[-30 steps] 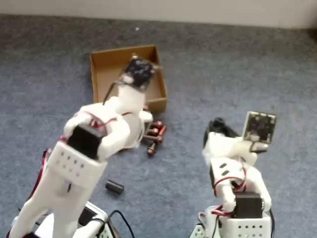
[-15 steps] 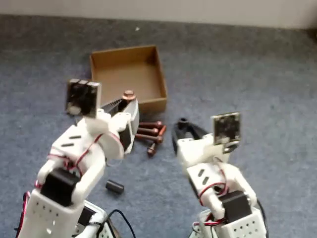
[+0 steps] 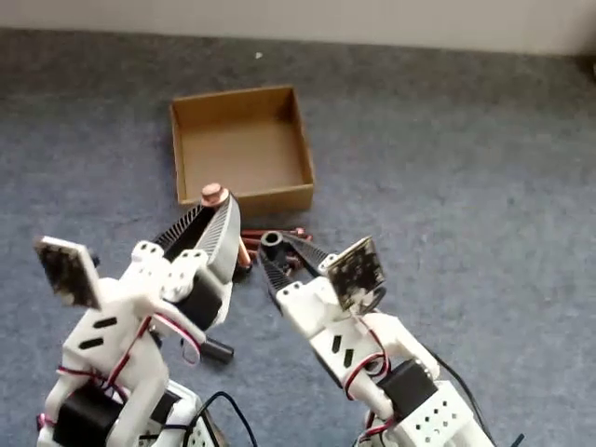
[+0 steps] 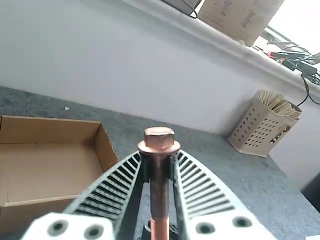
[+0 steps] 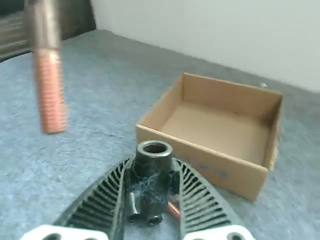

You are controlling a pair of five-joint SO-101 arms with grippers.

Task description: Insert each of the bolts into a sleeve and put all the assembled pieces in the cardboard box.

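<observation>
My left pincer [image 3: 213, 207] is clenched on a bolt [image 4: 159, 142], held upright with its head up, just off the arm-side wall of the cardboard box [image 3: 279, 198]. A spare sleeve [image 3: 216, 350] lies on the table [image 3: 447, 168], well clear of the box. Loose bolts [image 3: 289, 233] lie just beside that same wall. My right pincer [image 3: 275, 253] grasps a sleeve [image 5: 152, 155], bore up, near the box's arm-side wall.
</observation>
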